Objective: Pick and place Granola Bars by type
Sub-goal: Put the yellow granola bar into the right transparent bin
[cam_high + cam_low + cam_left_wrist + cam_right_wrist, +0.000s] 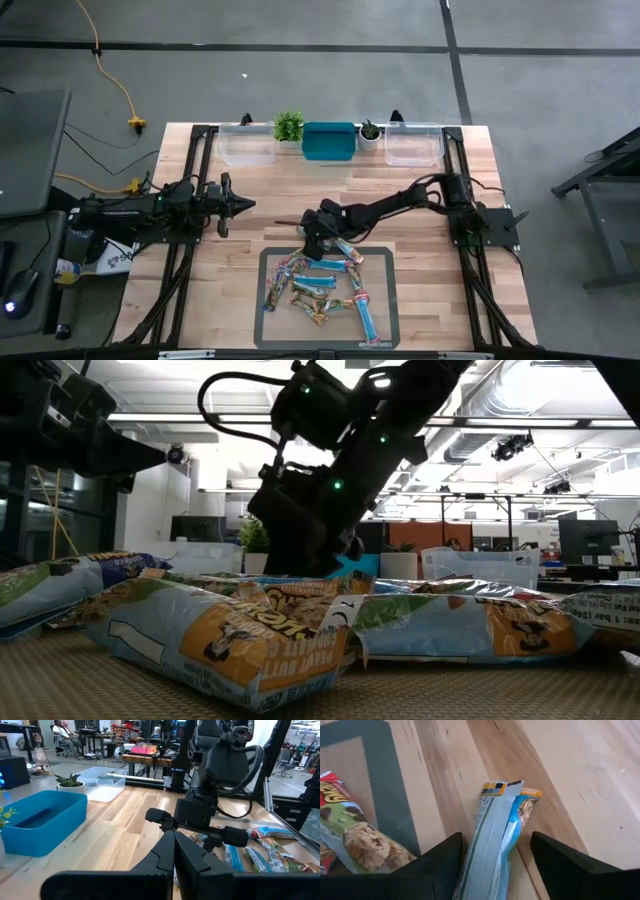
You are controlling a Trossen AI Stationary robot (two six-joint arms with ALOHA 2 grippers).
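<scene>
While right gripper (492, 857) jaws gape | light-blue bar (492, 845) between them | unheld

nearest bar wrapper, low view: the granola bar (225, 645) lying closest to the camera carries upside-down print; "PEANUT BUTT…" and "CHOCOLATE" can be made out on its orange panel, with larger brown lettering above that cannot be read whole.
red-cornered wrapper, right wrist view: the bar on the mat (355, 832) shows part of a yellow-and-white brand word on red, cut off at the picture's edge, not readable.
mat edge, high view: the grey mat (268, 262) bears a small white line of print at its near edge, too small to read.
</scene>
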